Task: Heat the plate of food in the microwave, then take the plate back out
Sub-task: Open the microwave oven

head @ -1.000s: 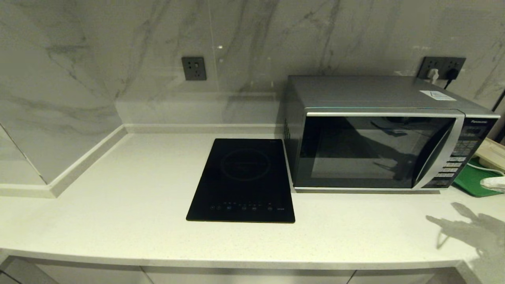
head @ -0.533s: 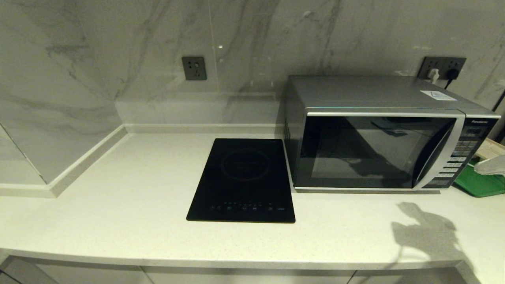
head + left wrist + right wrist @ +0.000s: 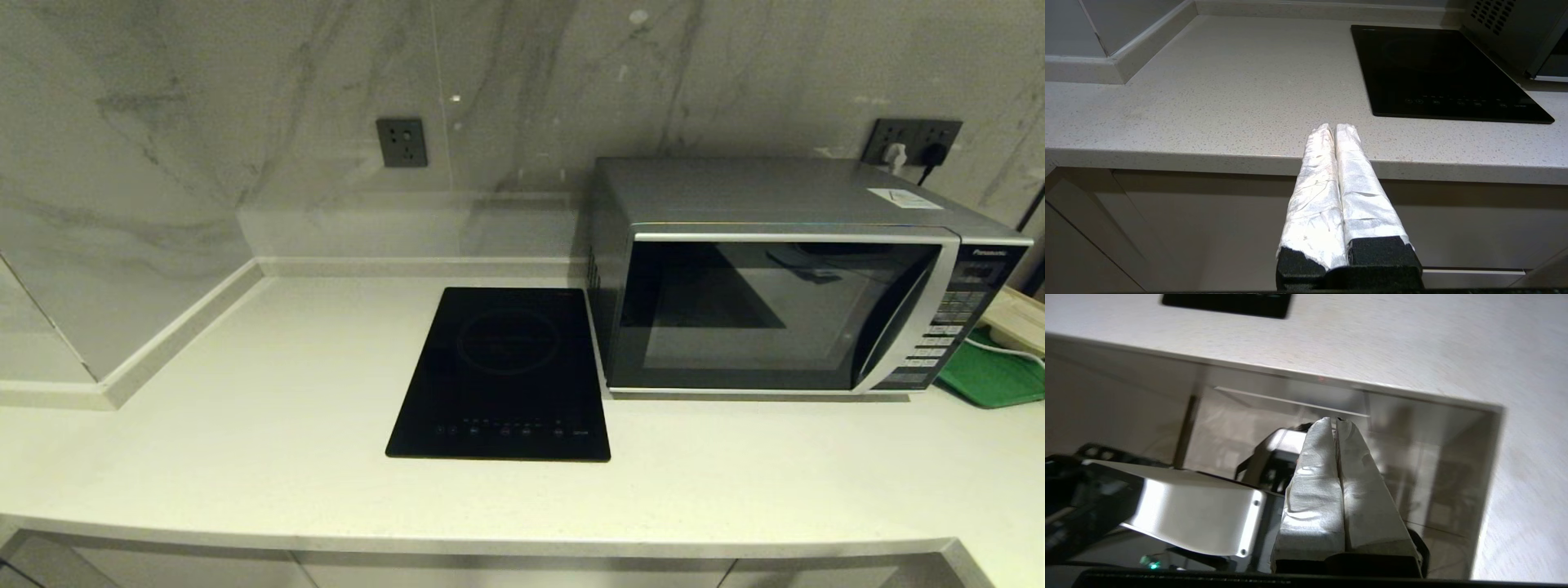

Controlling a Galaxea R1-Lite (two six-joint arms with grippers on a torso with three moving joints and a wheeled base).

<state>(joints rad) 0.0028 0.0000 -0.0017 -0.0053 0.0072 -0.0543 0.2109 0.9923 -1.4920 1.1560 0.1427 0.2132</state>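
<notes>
Above the counter's height, right pincer [image 3: 1336,422] closed, microwave [image 3: 804,278] well apart

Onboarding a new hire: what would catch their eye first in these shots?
The silver microwave, door shut, dominates the right of the counter, with the black induction hob just to its left. A green tray peeks out at the far right. Both grippers sit shut above the counter's height: left gripper, right gripper; no plate shows.
</notes>
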